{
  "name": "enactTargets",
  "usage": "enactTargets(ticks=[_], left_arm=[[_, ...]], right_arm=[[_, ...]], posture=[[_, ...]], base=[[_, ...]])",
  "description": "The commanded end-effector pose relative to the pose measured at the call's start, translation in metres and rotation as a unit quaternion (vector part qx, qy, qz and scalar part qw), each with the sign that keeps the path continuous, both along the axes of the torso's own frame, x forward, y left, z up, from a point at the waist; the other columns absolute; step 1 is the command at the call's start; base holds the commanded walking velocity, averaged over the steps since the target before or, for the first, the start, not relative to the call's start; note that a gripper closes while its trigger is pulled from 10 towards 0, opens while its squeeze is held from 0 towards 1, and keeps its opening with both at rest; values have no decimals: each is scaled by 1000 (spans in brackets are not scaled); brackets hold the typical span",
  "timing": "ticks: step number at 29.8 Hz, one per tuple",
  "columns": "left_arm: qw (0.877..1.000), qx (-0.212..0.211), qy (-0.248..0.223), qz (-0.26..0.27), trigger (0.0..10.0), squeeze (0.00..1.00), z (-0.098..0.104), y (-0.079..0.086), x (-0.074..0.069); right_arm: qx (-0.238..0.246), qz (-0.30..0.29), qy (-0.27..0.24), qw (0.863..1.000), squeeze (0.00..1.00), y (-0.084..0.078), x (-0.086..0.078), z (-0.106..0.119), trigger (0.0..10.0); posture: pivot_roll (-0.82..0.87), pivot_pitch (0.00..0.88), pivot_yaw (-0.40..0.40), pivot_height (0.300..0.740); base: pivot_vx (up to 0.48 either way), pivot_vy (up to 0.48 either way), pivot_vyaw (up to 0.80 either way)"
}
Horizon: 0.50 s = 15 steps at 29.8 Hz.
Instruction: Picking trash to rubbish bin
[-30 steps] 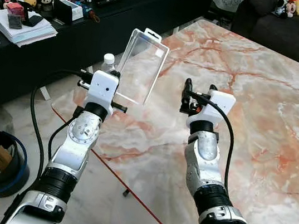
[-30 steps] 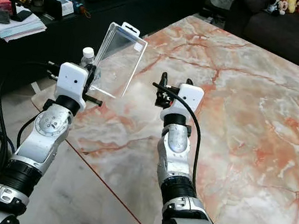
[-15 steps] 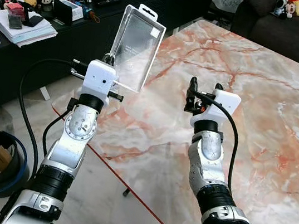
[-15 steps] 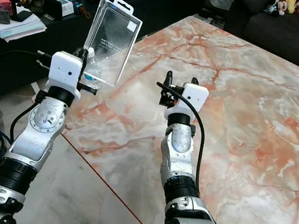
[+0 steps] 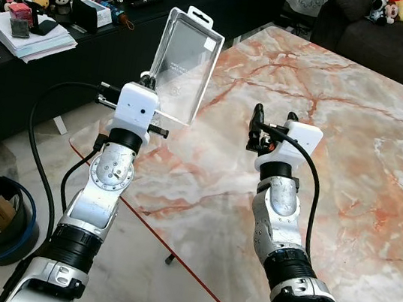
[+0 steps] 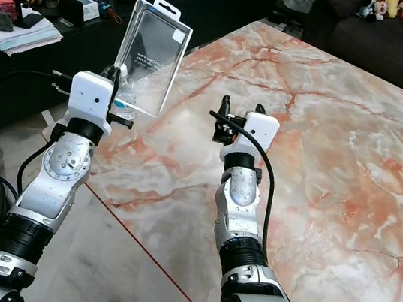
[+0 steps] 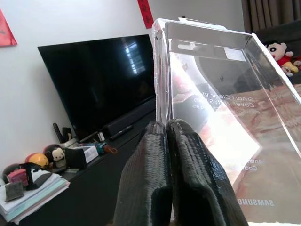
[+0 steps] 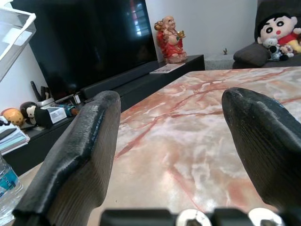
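Left pincer (image 5: pixel 149 82) grips clear plastic package (image 5: pixel 185 65) at a tilt; right pincer (image 5: pixel 266 123) gapes wide.

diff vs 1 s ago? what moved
The left gripper has raised the clear plastic package, still leaning to the right; most of that happened in the first half second. It stays pinched shut on the package's left edge. The right gripper remains open above the marble table, hardly moved.

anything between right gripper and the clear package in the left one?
Nothing: bare marble table separates the open right gripper from the clear plastic package, in the left eye view.
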State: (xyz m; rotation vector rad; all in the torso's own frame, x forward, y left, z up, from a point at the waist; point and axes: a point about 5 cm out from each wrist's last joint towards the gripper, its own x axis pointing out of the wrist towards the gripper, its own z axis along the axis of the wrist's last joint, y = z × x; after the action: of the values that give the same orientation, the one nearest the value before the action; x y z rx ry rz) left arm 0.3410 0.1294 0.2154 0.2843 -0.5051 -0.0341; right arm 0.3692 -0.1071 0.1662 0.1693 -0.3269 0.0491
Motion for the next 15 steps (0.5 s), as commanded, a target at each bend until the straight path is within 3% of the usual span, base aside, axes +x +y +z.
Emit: enactTargets(ticks=[1, 15], left_arm=[[1000, 7, -5, 1, 10000, 0, 0, 0, -2], [1000, 5, -5, -1, 10000, 0, -1, -1, -2]], right_arm=[[1, 6, -3, 1000, 0, 3, 0, 1, 10000], [2, 10, -1, 1000, 0, 3, 0, 1, 10000]], posture=[[116, 148, -9, 740], [113, 145, -13, 740]], base=[[0, 0, 0], [0, 0, 0]])
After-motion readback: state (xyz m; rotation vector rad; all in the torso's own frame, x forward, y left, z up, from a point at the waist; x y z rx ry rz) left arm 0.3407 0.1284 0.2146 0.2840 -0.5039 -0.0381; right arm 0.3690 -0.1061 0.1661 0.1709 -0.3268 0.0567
